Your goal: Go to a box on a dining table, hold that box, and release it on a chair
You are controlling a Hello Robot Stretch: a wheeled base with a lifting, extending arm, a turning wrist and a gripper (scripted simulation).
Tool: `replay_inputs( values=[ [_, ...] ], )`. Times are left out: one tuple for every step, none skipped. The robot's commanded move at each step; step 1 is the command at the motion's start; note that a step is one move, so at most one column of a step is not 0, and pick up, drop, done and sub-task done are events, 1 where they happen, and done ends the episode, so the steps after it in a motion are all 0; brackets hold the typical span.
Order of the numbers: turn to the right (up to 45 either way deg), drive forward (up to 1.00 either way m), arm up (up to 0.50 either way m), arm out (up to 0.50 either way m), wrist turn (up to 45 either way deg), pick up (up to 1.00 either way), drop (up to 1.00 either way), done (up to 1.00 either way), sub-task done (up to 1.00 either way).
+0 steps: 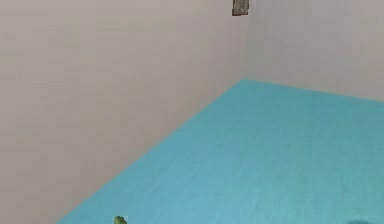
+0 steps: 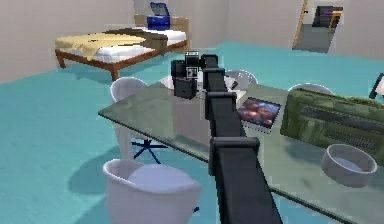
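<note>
While the gripper (image 2: 181,78) reaches out across the glass dining table (image 2: 140,118), I cannot tell how its fingers are set or whether it holds anything. The likeliest box, an open one with white flaps, lies right at it. Approach slowly, avoiding the laptop (image 2: 262,112), grey bowl (image 2: 350,160) and white chairs (image 2: 150,190).

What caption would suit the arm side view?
Arm reaches over a glass dining table, gripper at its far side, with a green bag and grey bowl on it and a bed beyond.
</note>
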Motion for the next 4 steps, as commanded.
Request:
replay_inputs(
  values=[
    [0.0, 0.00, 0.02, 0.00, 0.0, 0.00, 0.00, 0.00, 0.00],
    [0.0, 0.00, 0.00, 0.00, -45.0, 0.00, 0.00, 0.00, 0.00],
    [0.0, 0.00, 0.00, 0.00, -45.0, 0.00, 0.00, 0.00, 0.00],
    [0.0, 0.00, 0.00, 0.00, -45.0, 0.00, 0.00, 0.00, 0.00]
  ],
)
